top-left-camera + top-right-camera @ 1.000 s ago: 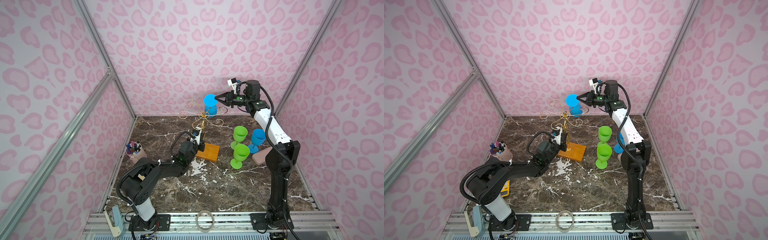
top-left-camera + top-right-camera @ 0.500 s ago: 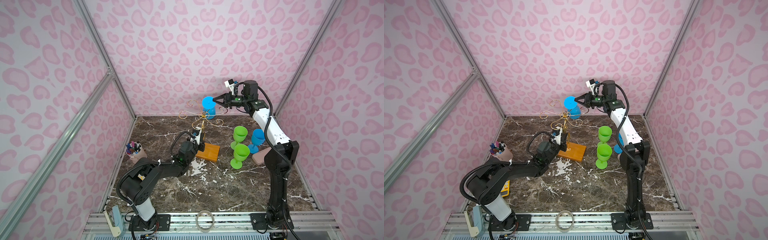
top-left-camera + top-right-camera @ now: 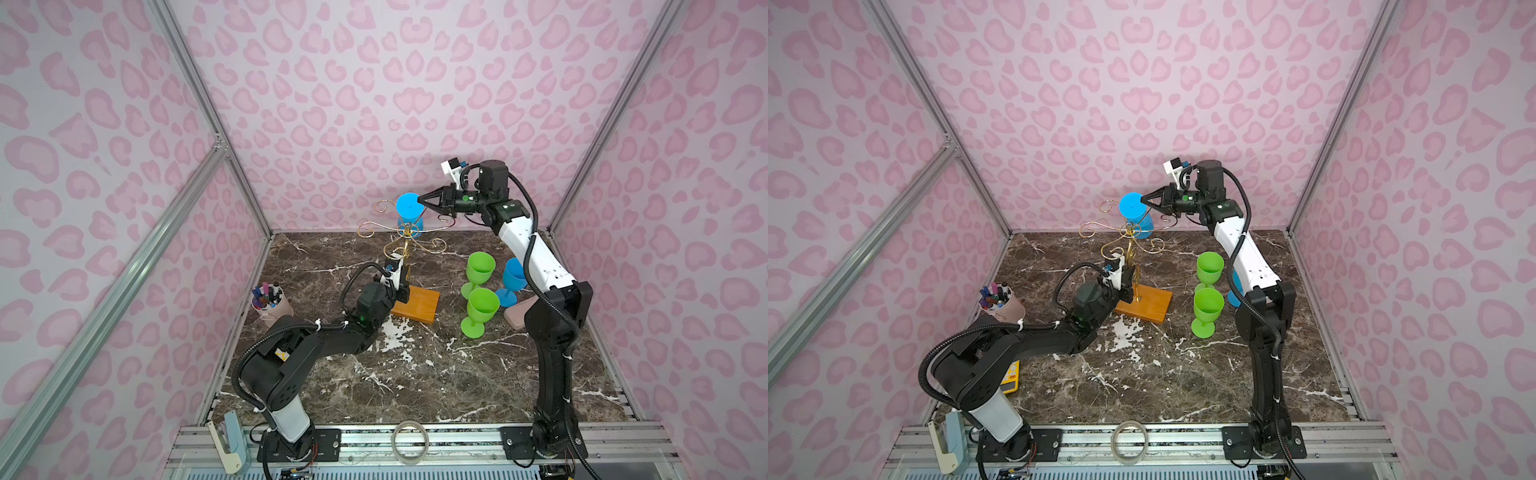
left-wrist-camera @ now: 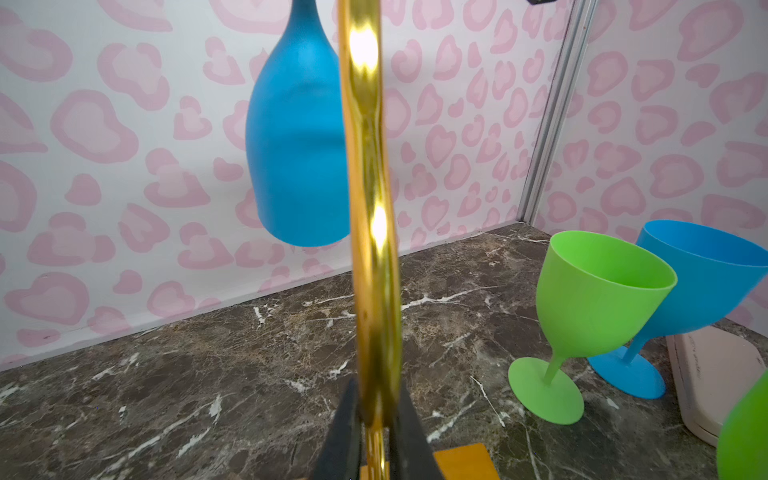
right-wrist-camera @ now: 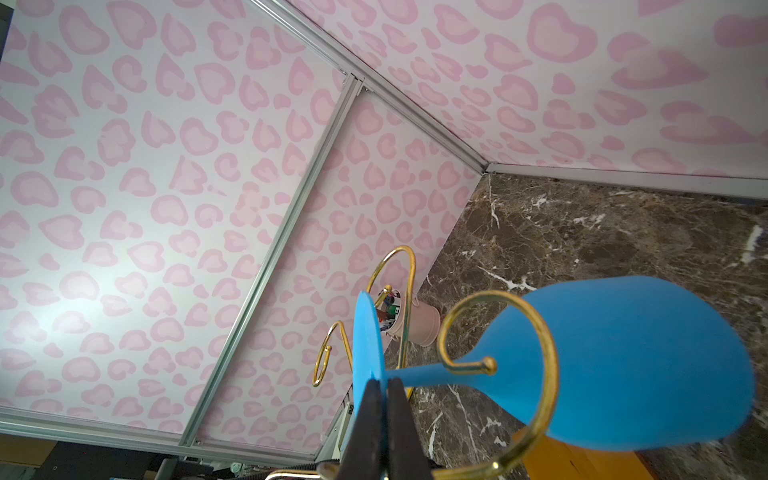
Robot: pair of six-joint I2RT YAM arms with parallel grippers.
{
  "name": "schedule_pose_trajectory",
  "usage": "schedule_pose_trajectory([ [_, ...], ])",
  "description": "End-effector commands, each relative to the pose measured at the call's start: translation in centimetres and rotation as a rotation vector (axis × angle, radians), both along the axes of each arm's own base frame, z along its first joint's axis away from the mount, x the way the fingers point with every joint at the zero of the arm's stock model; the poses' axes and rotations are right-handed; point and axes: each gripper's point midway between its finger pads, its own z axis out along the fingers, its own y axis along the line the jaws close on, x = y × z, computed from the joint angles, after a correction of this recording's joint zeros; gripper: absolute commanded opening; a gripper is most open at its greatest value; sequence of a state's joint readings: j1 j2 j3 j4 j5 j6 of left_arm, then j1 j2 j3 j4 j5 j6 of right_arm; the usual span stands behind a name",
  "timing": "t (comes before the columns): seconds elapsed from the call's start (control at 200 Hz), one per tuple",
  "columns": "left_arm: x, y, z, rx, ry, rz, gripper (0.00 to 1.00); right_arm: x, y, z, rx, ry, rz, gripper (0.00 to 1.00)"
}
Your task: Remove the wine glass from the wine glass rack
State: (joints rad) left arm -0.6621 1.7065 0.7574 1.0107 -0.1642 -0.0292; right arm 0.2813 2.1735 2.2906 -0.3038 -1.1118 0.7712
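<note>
The left gripper (image 4: 376,415) is clamping the slim post of the gold wire wine glass rack (image 4: 370,199) well above its orange-brown wooden base (image 3: 419,306), at the counter's (image 3: 415,374) middle. The upside-down blue wine glass (image 3: 409,211) is hanging among the top scrolls, with the right gripper (image 5: 384,399) pinching shut on its foot.

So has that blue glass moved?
Yes: the blue wine glass, pinched by the right gripper, has slid left in a top view, nearer the wine glass rack and its central post.

You're boxed in by pink heart-spotted walls (image 3: 374,83), silver rails (image 3: 208,109) at the corners, dark white-veined marble floor (image 3: 415,386) below, evenly lit.
</note>
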Motion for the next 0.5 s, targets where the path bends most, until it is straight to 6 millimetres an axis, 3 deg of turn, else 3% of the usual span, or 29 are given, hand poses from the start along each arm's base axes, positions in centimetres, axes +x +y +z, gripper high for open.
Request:
schedule_pose_trajectory([
  [0.0, -0.1, -0.1, -0.7, 0.001, 0.041, -0.005, 0.03, 0.6, 0.5, 1.0, 0.039, -0.029, 0.005, 0.00],
  [0.375, 0.0, -0.2, -0.5, 0.005, 0.041, -0.005, 0.03, 2.5, 1.0, 1.7, 0.093, -0.039, -0.018, 0.00],
  [0.475, 0.0, -0.2, -0.4, 0.004, 0.038, -0.006, 0.03, 2.7, 0.8, 2.8, 0.122, -0.054, -0.024, 0.00],
  [0.495, 0.0, -0.2, -0.5, 0.005, 0.039, -0.005, 0.03, 3.3, 1.0, 1.8, 0.122, -0.034, -0.025, 0.00],
])
